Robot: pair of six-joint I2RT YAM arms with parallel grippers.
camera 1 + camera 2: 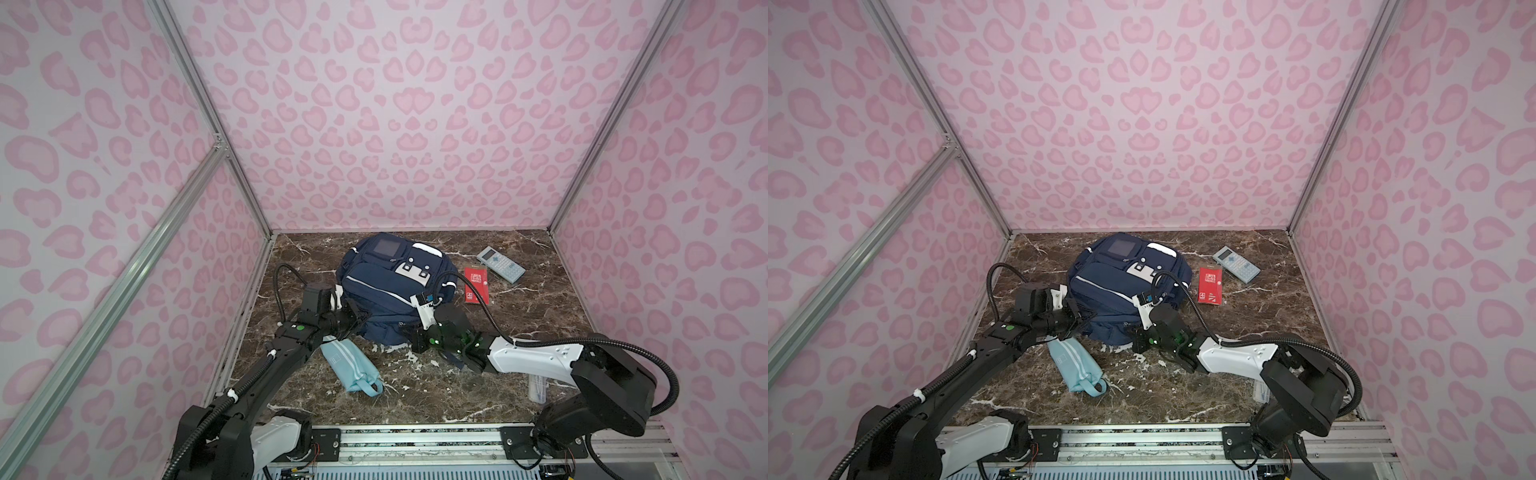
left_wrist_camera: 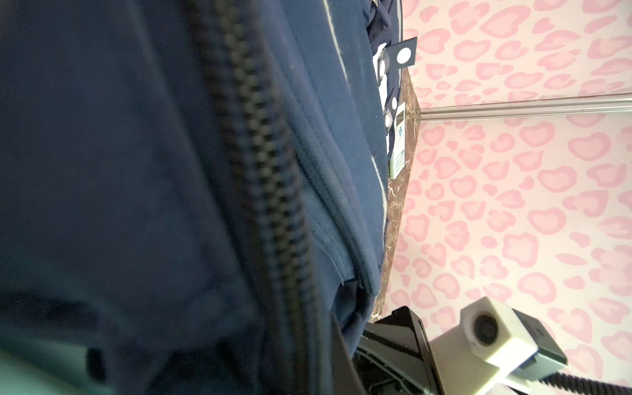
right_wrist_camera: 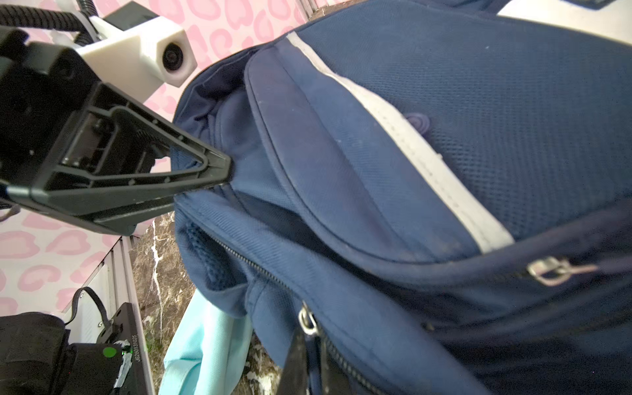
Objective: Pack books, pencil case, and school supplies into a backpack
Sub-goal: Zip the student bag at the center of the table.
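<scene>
Nearest the base, a narrow clear plastic pack [image 1: 536,388] lies on the brown marbled table [image 1: 419,399], partly hidden behind the right arm. Over on the left side the light-aqua pencil case [image 1: 350,365] lies flat, with its loop end toward the base and its far end tucked under the left arm, just beside the backpack's near edge. Past these, both arms reach in to the backpack [image 1: 386,286] from either side. In the right wrist view the left gripper [image 3: 227,169] has its jaws drawn together to a point, pinching a fold of navy fabric at the bag's side. The right gripper [image 3: 304,342] is closed low on the near face, with the tab of a zipper pull [image 3: 307,321] caught between its jaws. The backpack sits in the middle of the table, front pockets and white patches facing up, and it bulges between the two grippers. Beyond it on the right, the red booklet-like pack [image 1: 476,286] lies flat close to the bag. The pale grey-blue calculator [image 1: 500,264] lies near that pack, closer to the back wall.
</scene>
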